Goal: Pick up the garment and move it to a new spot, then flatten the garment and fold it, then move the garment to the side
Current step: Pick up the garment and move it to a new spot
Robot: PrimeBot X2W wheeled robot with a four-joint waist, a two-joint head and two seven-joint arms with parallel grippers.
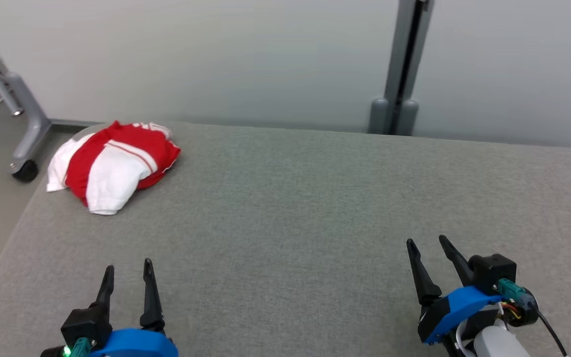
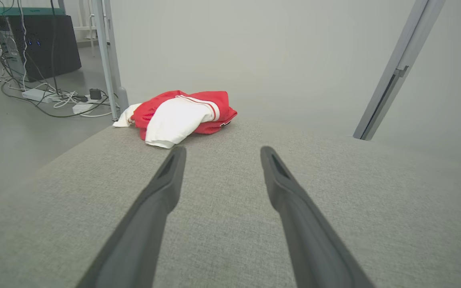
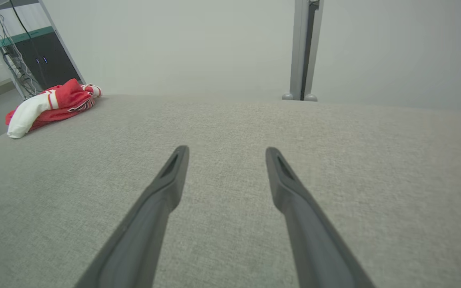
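Two claws, left gripper (image 1: 128,264) & right gripper (image 1: 425,239), hover w/ fingers apart & empty over the near side of the grey table (image 1: 285,208), which I judge a ready pose pre-pick, w/ the bunched red-white garment (image 1: 114,166) well off at the far-left corner, maybe overhanging the edge.

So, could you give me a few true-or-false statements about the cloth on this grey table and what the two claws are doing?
1. The red and white garment lies bunched up near the far left corner of the table. True.
2. The left gripper is holding the garment. False: it is open and empty, well short of the garment.
3. The right gripper is open, with nothing between its fingers. True.
4. The garment is folded flat in the middle of the table. False: it is a crumpled heap at the far left.
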